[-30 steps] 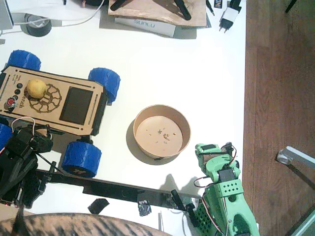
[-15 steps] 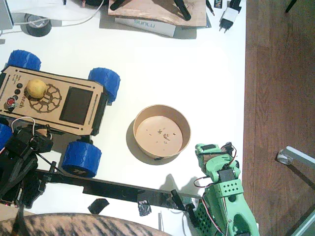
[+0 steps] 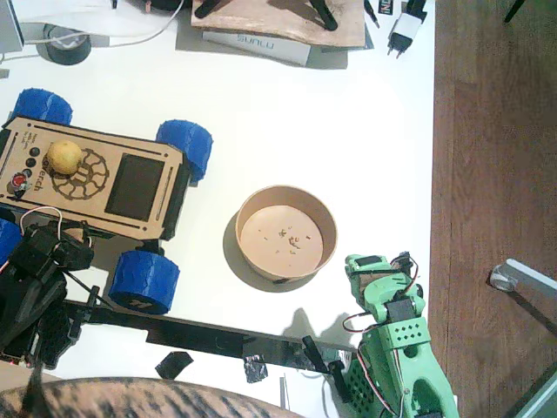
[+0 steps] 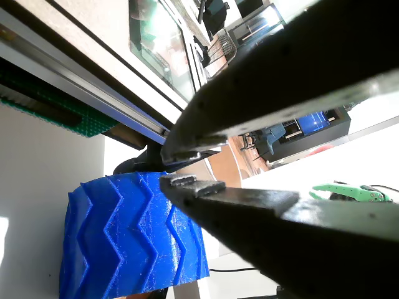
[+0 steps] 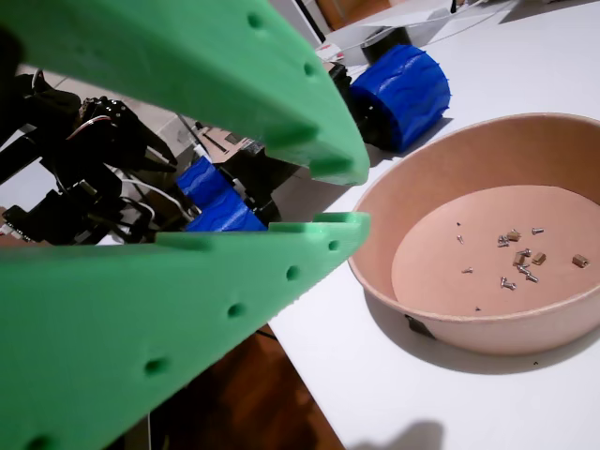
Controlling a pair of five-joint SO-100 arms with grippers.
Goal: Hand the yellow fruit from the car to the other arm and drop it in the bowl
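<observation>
**No movement across the last second; pick-up not begun**

Fixed view compared over the past second: nothing shifts. Both arms, the car and the fruit sit where they were. Task reads as still at its very start.

The yellow fruit (image 3: pixel 64 157) rests on the deck of the car (image 3: pixel 130 187), upper left of the frame, on the black gear emblem. Nothing touches it.

Left arm (image 3: pixel 35 292), black, lies folded at lower left, below the car's near edge. In a wrist view the left gripper (image 4: pixel 187 168) has its jaws almost together, only a thin gap at the tips, nothing between them. A blue wheel (image 4: pixel 134 237) fills the lower left of that view, so the gripper is low beside the car, not over the fruit.

Right arm (image 3: pixel 396 344), green, sits at lower right, just below and right of the bowl (image 3: pixel 287 198). In a wrist view the right gripper (image 5: pixel 333 202) also has jaws nearly closed, with a narrow slot and nothing held. The bowl (image 5: pixel 450 319) shows at right of that view, with only small specks on its pale bottom.

Judgement: stillness means the left arm has yet to rise, spread its jaws and reach up over the deck. Handover and drop all remain.
</observation>
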